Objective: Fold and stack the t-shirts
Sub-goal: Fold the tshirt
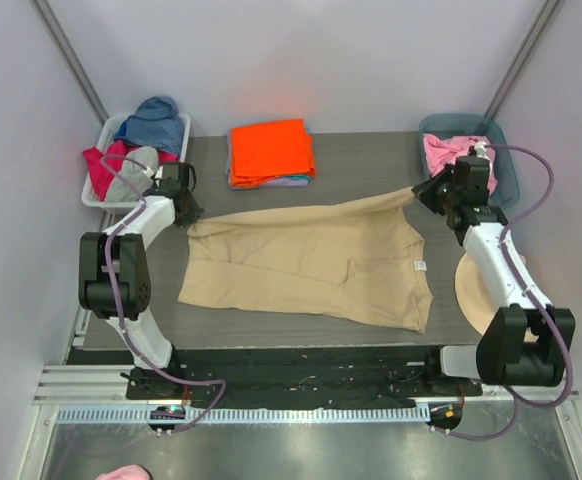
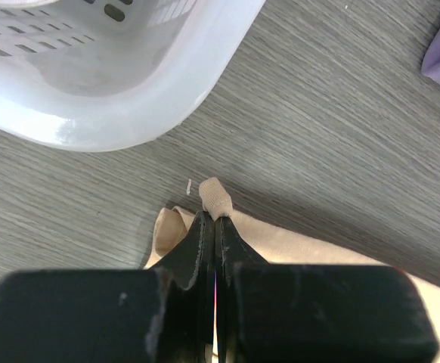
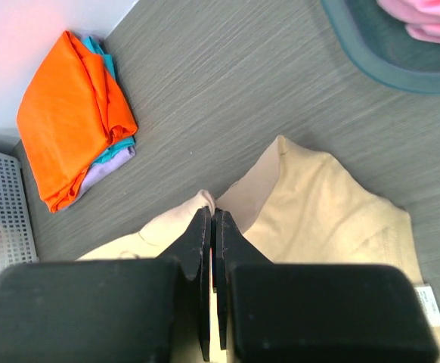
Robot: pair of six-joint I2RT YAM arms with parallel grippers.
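Progress: partly done.

- Finished: a folded stack (image 1: 269,152) sits at the far middle of the table (image 1: 371,160). The orange shirt (image 3: 69,113) is on top, with teal and lavender layers showing under it in the right wrist view.
- In hand: the tan shirt (image 1: 311,265) lies spread over the table centre and is not yet folded. A small white label shows near its right edge.
- The left gripper (image 2: 211,215) is clamped on the shirt's far-left corner, jaws nearly together, with a nub of cloth poking out past the tips.
- The right gripper (image 3: 211,215) pinches the far-right corner the same way. That corner looks drawn out towards the teal bin (image 1: 501,150).
- Judgement: both arms hold the far edge, ready for a first fold towards the near side.
- Left to do: the pink shirt (image 1: 446,150) is bunched in the teal bin. The white basket (image 1: 96,190) at far left holds a heap of blue, red and grey clothes. I cannot tell how many of these are shirts.

Surface: a dark grey wood-grain top, matte. The cloth lies mostly flat on it with soft creases. A round tan disc (image 1: 471,290) sits at the right edge, partly under the right arm.

Room: pale plain walls on three sides, with metal struts running up the far corners. A rail at the near edge carries both arm bases.
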